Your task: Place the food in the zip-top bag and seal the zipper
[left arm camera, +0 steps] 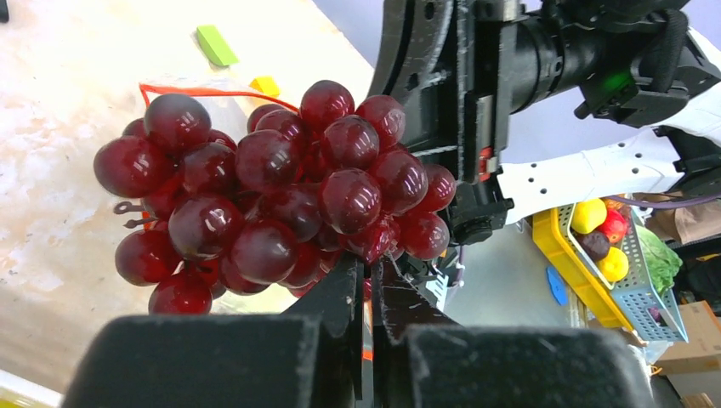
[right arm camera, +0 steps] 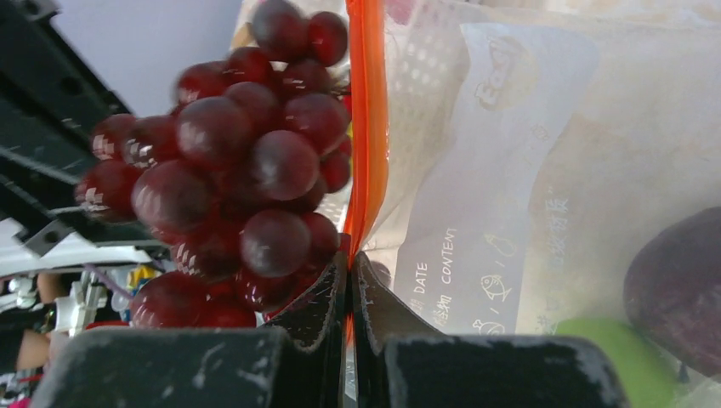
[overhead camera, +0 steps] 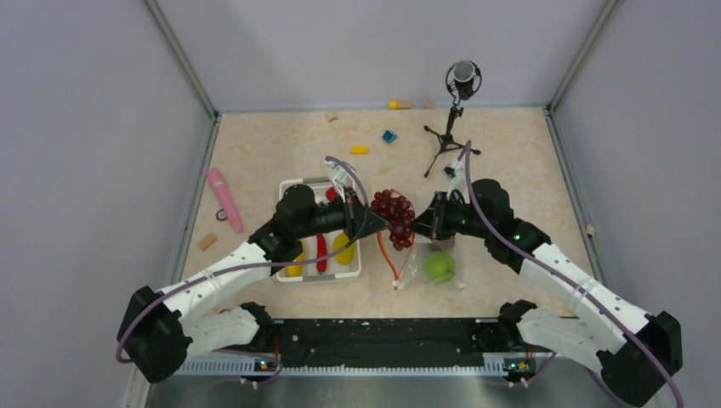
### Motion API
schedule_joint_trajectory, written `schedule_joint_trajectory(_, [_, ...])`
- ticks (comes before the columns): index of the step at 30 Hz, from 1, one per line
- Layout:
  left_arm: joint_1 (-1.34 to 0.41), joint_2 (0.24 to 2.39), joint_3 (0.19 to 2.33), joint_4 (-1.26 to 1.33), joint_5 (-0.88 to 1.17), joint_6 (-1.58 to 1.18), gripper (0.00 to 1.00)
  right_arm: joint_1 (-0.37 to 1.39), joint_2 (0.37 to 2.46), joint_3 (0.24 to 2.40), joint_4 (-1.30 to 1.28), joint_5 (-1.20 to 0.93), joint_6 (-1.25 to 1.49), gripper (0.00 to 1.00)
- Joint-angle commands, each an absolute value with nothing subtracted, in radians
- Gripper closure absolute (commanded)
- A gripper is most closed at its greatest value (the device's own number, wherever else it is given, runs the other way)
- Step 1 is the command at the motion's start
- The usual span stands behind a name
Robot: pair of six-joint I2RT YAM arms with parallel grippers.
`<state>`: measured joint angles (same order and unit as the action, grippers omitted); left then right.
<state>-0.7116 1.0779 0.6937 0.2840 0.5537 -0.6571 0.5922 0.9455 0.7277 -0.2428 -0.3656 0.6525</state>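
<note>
My left gripper is shut on the dark purple grapes and holds the bunch in the air beside the zip-top bag's mouth. In the left wrist view the jaws pinch the bottom of the bunch. My right gripper is shut on the orange-red zipper and holds the mouth edge up; its jaws clamp the strip. The clear bag holds a green fruit and a maroon fruit. Its white label faces the right wrist camera. The grapes hang just left of the strip.
A white basket under the left arm holds yellow pieces and a red chili. A pink stick lies at the left. A microphone tripod stands at the back, near a yellow block and a blue block.
</note>
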Motion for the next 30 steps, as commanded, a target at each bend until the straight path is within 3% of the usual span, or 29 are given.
schedule_joint_trajectory(1, [-0.717,1.083,0.708,0.367,0.562,-0.619,1.00,0.578,0.914,0.791,-0.139,-0.485,0.697,1.00])
schedule_joint_trajectory(22, [-0.720,1.024,0.645,0.068,0.470,-0.389,1.00,0.571,0.945,0.823,-0.014,-0.605,0.772,1.00])
schedule_joint_trajectory(30, [-0.825,1.071,0.712,0.042,0.574,-0.241,1.00,0.568,0.996,0.809,-0.013,-0.598,0.755,1.00])
